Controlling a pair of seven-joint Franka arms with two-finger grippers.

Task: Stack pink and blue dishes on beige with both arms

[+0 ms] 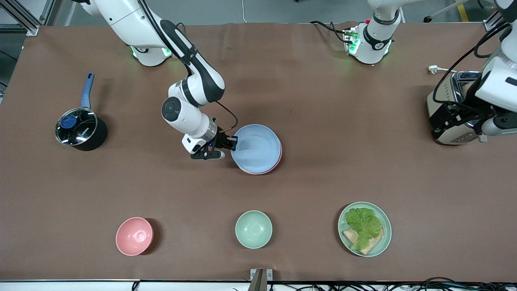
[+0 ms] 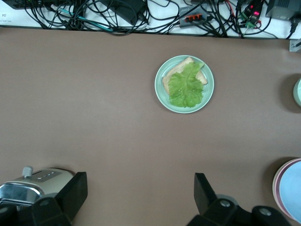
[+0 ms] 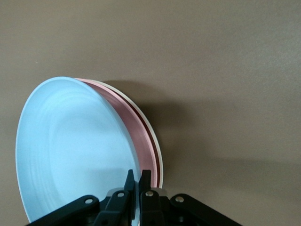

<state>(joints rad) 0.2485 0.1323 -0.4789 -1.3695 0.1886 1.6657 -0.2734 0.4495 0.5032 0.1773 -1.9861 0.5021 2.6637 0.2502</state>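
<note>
The light blue plate (image 1: 256,147) (image 3: 70,150) lies on top of the pink plate (image 1: 278,158) (image 3: 134,127) near the table's middle. A thin cream rim of the beige plate (image 3: 159,157) shows under the pink one in the right wrist view. My right gripper (image 1: 231,144) (image 3: 138,176) is shut on the blue plate's rim at the edge toward the right arm's end. That edge looks slightly raised off the pink plate. My left gripper (image 1: 444,119) (image 2: 138,197) is moving, open and empty over the toaster, at the left arm's end.
A silver toaster (image 1: 456,109) (image 2: 33,181) stands under the left gripper. A saucepan with a glass lid (image 1: 80,129) sits toward the right arm's end. Nearer the front camera are a pink bowl (image 1: 134,236), a mint-green bowl (image 1: 253,229) and a green plate with lettuce (image 1: 364,229) (image 2: 184,84).
</note>
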